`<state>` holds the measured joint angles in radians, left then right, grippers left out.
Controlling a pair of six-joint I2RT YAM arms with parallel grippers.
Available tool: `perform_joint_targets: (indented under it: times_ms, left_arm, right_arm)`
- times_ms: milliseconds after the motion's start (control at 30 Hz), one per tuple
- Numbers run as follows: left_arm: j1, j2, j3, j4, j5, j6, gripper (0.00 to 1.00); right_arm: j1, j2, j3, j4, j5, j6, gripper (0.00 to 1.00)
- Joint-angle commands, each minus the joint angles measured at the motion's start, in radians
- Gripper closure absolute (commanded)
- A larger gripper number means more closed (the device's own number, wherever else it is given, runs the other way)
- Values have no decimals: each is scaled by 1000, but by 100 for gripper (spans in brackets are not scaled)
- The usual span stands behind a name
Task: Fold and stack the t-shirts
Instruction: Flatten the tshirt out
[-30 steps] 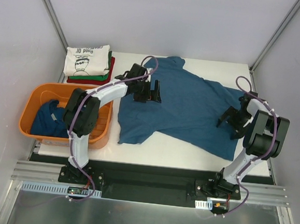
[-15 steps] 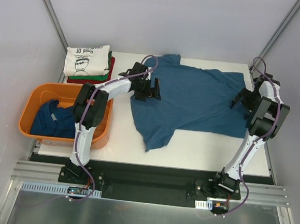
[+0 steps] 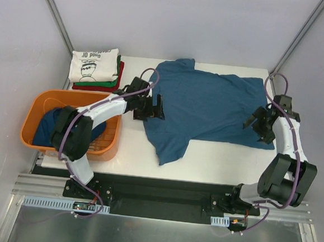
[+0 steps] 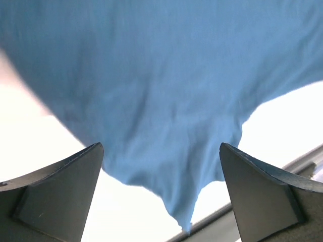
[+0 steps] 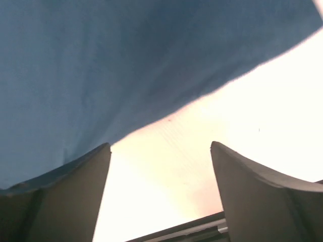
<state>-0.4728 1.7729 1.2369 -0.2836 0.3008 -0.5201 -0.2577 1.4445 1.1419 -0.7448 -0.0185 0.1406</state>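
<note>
Wide open, the left gripper [image 3: 152, 107] sits at the 9 o'clock edge of the spread blue shirt [image 3: 208, 108], holding nothing. The right gripper [image 3: 257, 124], fingers also apart and empty, is at the shirt's 3 o'clock edge. That shirt lies flat on the counter [image 3: 226, 159], one sleeve trailing toward 6 o'clock. At 8 o'clock a tub [image 3: 40, 101] holds a crumpled second blue shirt [image 3: 48, 128]. At 10 o'clock rests a folded stack [image 3: 94, 65], cream over green over red.
</note>
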Motion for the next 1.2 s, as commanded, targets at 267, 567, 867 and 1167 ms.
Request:
perform_joint_targets:
  times_ms: [267, 567, 867, 1167]
  left_arm:
    - [-20, -14, -125, -20, -58, -124, 19]
    - [-15, 105, -67, -9, -173, -146, 46]
    - [13, 129, -45, -45, -253, -170, 100]
    - [37, 0, -74, -118, -338, -173, 100]
  right_arm:
    - [-8, 180, -84, 163, -54, 131, 36]
    - [-15, 353, -27, 159, -46, 160, 46]
    - [-49, 297, -30, 87, 50, 125, 89]
    - [-83, 212, -2, -56, 189, 39, 99]
